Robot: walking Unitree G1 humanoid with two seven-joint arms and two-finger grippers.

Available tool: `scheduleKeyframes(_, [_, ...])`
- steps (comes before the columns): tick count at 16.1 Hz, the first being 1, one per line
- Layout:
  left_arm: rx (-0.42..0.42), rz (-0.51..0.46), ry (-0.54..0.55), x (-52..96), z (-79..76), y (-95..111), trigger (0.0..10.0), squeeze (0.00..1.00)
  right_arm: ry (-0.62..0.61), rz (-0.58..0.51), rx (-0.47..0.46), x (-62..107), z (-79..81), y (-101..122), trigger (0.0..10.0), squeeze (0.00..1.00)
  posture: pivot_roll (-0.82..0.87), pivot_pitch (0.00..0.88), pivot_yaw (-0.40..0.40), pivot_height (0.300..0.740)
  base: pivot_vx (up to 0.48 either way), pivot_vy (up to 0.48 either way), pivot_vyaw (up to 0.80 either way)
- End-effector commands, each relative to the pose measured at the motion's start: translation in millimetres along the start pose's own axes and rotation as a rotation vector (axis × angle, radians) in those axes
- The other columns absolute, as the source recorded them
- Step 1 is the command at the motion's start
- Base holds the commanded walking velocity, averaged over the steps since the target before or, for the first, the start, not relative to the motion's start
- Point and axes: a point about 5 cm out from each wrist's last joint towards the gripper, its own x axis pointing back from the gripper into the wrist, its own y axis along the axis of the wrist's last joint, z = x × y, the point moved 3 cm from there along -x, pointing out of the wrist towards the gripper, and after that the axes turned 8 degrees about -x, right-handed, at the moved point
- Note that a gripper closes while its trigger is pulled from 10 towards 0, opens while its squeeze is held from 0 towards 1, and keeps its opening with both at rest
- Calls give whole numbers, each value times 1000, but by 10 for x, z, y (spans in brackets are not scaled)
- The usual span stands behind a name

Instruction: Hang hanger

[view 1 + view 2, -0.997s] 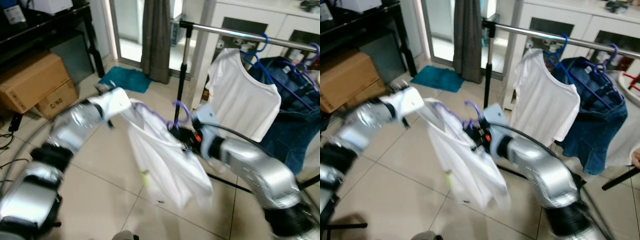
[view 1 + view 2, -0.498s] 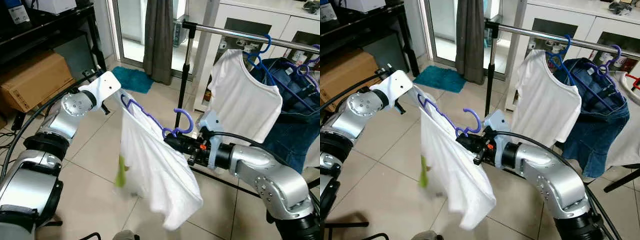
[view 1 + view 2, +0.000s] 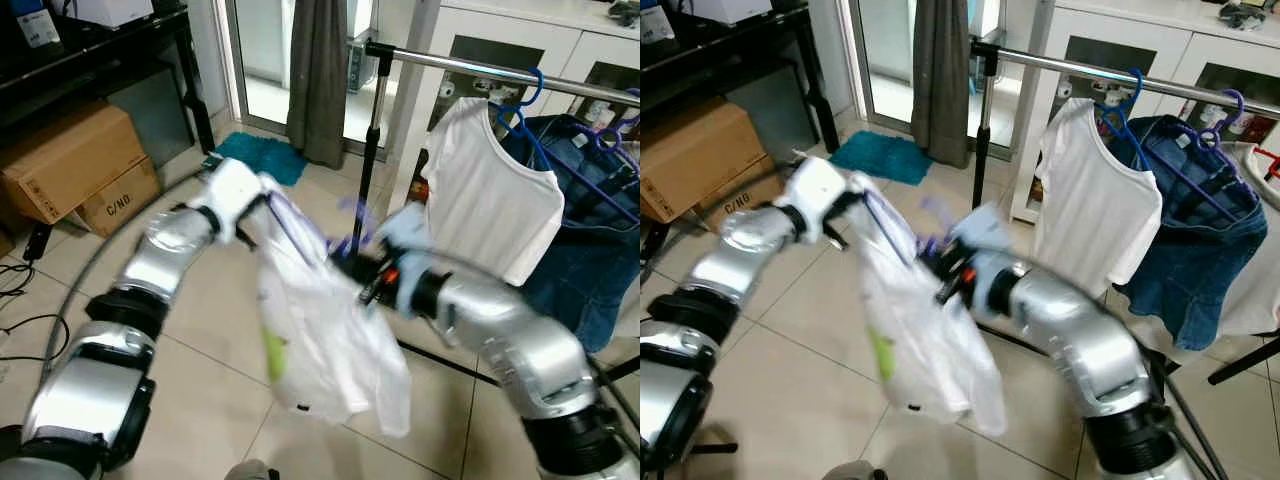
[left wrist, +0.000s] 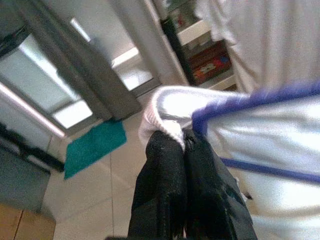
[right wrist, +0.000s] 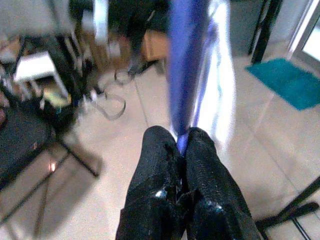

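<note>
- Hanger with white shirt sits low between both arms, well short of the rail.
- Left gripper pinches the shirt beside the hanger's end; right gripper clamps its neck.
- Hooking remains undone.

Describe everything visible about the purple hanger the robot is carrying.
The purple hanger is thin plastic, carrying a white shirt that droops toward the tiled floor. The left gripper pinches the shirt's fabric beside one shoulder end, jaws shut. The right gripper clamps the hanger near its hook, which looks blurred in the head views. It is held tilted between both arms, below and short of the metal rail, not yet hung.
</note>
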Motion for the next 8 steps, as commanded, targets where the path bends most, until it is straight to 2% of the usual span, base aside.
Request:
scheduleKeyframes(1, [-67,-51,-18,-18,25,178,0,0,-8,84,26,-22,-16,-126,0,0,-53,0,27,740,0,0,0])
scheduleKeyframes(5, [-182,-5,-49,50,29,131,0,0,6,245,159,-8,-119,-311,0,0,-52,0,16,740,0,0,0])
scheduleKeyframes(7, [-232,17,-76,80,22,98,0,0,27,298,188,9,-150,-355,0,0,-50,0,10,740,0,0,0])
scheduleKeyframes(8, [-275,32,-123,100,-22,79,0,0,28,315,197,17,-188,-354,0,0,-47,0,6,740,0,0,0])
